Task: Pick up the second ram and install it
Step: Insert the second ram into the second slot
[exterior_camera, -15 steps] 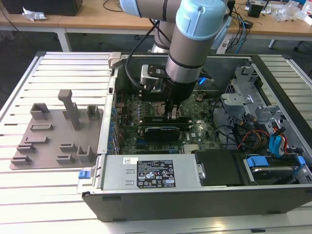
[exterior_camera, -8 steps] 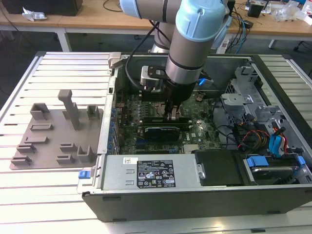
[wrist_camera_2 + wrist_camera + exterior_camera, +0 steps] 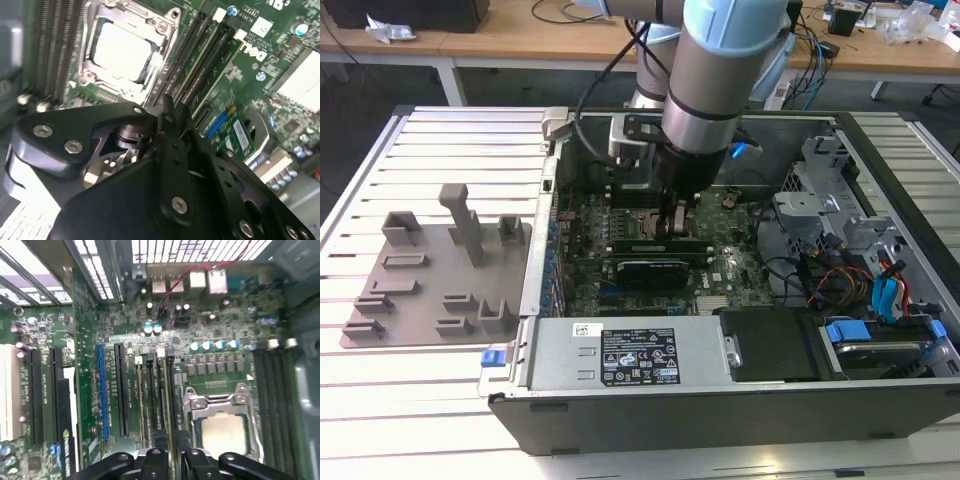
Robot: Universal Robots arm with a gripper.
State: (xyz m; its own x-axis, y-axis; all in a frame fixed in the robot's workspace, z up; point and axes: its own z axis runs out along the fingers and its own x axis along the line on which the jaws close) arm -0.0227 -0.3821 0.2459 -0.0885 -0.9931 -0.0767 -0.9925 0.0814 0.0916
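Observation:
My gripper (image 3: 675, 218) is down inside the open computer case (image 3: 520, 290), over the memory slots beside the processor socket (image 3: 642, 224). In both wrist views its black fingers stand close together, shut on the thin top edge of the second ram (image 3: 168, 400), a narrow green stick standing on edge in a slot. The stick runs away from the fingertips (image 3: 169, 107) along the slot, the second ram (image 3: 199, 59) lying parallel to the other dark slots. The socket (image 3: 222, 432) with its metal frame lies just beside it. The stick's lower edge is hidden in the slot.
A wide black card (image 3: 655, 270) sits in the board just in front of the gripper. The grey fixture tray (image 3: 430, 270) with upright posts lies on the slatted table at the exterior view's left. The power supply (image 3: 630, 355), drive cages and cables (image 3: 865, 285) crowd the case.

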